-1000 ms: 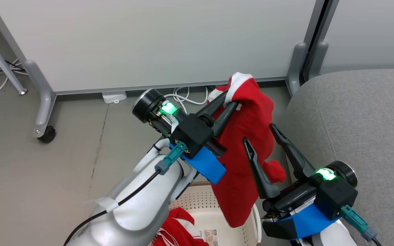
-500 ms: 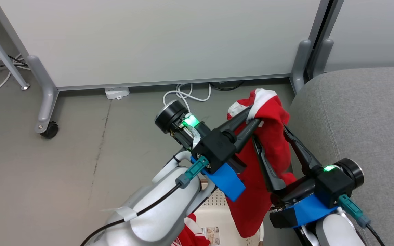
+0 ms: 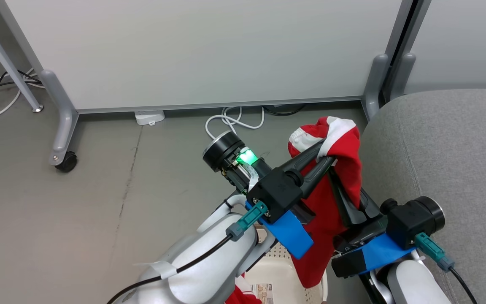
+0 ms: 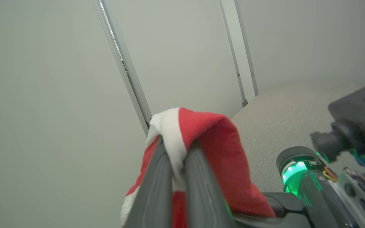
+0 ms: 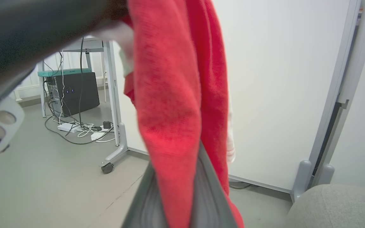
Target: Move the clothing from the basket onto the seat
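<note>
**Head view.** Left claw [image 3: 326,153], centre frame: pinching the white-trimmed top edge of the red garment [image 3: 346,164]. Right claw [image 3: 349,202], lower right: pressed together on the same garment further down. The cloth's lower end hangs over the right rim of the basket [image 3: 284,271] at bottom centre. Its upper fold sits just beside the rounded edge of the seat [image 3: 449,143]. Grey floor [image 3: 99,202] spreads across the left.

**Left wrist view.** Fingers clamp the white trim. The seat surface lies to the right.

**Right wrist view.** Fingers closed on red fabric at bottom centre. Seat corner at lower right, floor stretching left.
</note>
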Motion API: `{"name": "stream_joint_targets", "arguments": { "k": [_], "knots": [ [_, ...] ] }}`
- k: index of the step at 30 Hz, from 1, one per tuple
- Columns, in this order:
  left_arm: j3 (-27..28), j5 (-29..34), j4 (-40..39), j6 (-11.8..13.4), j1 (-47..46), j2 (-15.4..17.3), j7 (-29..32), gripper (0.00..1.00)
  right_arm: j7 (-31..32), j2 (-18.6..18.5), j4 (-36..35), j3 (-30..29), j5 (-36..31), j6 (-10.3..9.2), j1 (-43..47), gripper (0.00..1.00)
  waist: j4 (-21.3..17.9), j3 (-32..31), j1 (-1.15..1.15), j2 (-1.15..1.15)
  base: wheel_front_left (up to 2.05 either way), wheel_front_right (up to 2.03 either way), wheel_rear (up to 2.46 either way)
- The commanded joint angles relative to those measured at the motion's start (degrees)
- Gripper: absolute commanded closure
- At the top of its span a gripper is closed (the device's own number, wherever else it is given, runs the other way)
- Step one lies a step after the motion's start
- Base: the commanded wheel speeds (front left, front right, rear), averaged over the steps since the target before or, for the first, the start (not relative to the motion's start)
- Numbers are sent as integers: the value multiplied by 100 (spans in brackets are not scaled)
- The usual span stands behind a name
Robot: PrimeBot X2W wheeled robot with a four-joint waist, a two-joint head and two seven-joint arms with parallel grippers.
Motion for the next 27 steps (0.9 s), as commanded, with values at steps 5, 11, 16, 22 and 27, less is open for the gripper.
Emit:
{"name": "stream_joint_targets", "arguments": {
  "k": [5, 11, 16, 22, 27],
  "knots": [
    [-10, -45, 45, 51, -19, -11, -30, 100, -4, -20, -22, 25, 69, 3, 22, 100, -21, -26, 0, 0, 0, 0, 0],
    [-49, -72, 82, 74, -48, -11, -30, 100, -4, -20, -49, 65, 150, 3, 50, 100, -50, -14, 0, 0, 0, 0, 0],
    [-61, -76, 94, 84, -67, -11, -30, 100, -4, -20, -53, 82, 162, 3, 54, 100, -58, 5, 0, 0, 0, 0, 0],
    [-76, -82, 126, 77, -86, -11, -30, 100, -4, -20, -54, 85, 164, 3, 38, 100, -49, 45, 0, 0, 0, 0, 0],
    [-48, -74, 118, 135, -96, -12, -30, 0, -3, -20, -52, 76, 151, 3, 23, 100, -32, 78, 0, 0, 0, 0, 0]
  ]
}}
